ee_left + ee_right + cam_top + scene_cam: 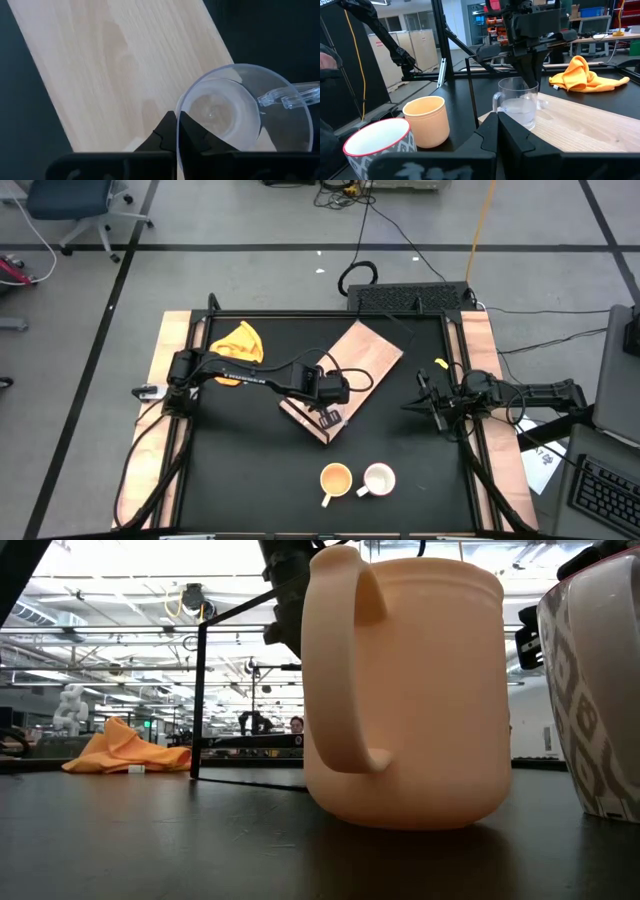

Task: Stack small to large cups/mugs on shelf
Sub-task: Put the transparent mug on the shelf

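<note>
The clear glass cup (pixel 220 107) stands upright on the light wood shelf (pixel 355 360), near its near end; it also shows in the right wrist view (pixel 517 102). My left gripper (pixel 330 418) is above the cup, shut on its rim. The yellow-orange mug (pixel 336 479) and the white mug (pixel 379 478) stand side by side on the black tabletop near the front edge, mouths up. My right gripper (pixel 425 402) is shut and empty at the table's right side, pointing toward the shelf. My left gripper pinches the glass cup's rim (pixel 177 106) between its two fingers, one inside the cup and one outside, on the side away from the handle (pixel 290 95). The fingers (pixel 534 75) come from above, pointing down. The cup is upright, its base at the shelf's surface.
A yellow cloth (pixel 240 340) lies at the table's far left. The shelf lies slantwise across the table's middle, with bare board (pixel 125 65) beyond the cup. In the low view the yellow-orange mug (pixel 400 690) and the white mug (pixel 600 680) fill the foreground.
</note>
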Robot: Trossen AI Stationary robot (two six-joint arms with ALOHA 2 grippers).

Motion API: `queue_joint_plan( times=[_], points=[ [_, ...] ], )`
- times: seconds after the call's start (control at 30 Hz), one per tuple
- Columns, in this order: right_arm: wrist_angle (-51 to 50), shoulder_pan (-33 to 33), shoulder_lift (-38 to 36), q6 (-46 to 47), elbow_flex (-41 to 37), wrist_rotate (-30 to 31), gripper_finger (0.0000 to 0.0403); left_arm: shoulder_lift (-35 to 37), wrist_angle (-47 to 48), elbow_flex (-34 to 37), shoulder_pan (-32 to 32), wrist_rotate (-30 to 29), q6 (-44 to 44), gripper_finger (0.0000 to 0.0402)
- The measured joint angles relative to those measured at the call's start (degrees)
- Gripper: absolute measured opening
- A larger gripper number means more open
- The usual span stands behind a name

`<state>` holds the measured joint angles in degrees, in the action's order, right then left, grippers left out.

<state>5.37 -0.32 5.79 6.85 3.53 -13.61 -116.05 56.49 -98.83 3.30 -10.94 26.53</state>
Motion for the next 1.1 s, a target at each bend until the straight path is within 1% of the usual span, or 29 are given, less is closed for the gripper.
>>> queue_joint_plan(
  times=[0.43,0.83,1.1],
  points=[
    [0.0,0.0,0.0,0.0,0.0,0.0,0.0,0.0,-0.1,0.0,0.2,-0.1,-0.3,0.0002],
    [0.0,0.0,0.0,0.0,0.0,0.0,0.0,-0.5,0.2,0.4,0.3,0.8,0.6,0.0049],
    [0.0,0.0,0.0,0.0,0.0,0.0,0.0,-0.5,-0.3,0.3,0.6,0.7,0.8,0.0051]
  ],
)
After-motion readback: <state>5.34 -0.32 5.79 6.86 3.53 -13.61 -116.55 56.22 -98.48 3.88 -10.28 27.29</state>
